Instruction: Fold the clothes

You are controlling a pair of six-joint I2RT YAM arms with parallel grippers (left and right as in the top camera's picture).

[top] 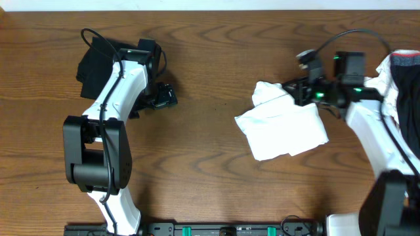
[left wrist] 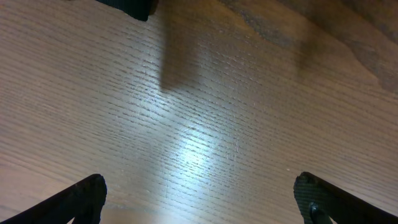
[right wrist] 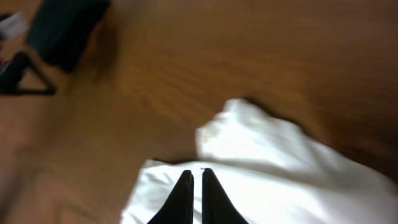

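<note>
A white T-shirt lies folded into a rough square on the wooden table, right of centre. My right gripper hovers at its upper edge. In the right wrist view its fingers are shut, a hair apart, over the white cloth, with no fabric showing between them. A black garment lies folded at the far left, partly hidden by the left arm. Beside it my left gripper points straight down, and it stands wide open over bare wood.
More clothes, white and dark, are piled at the right edge behind the right arm. The table is brown wood. A dark blurred shape sits at the top left of the right wrist view.
</note>
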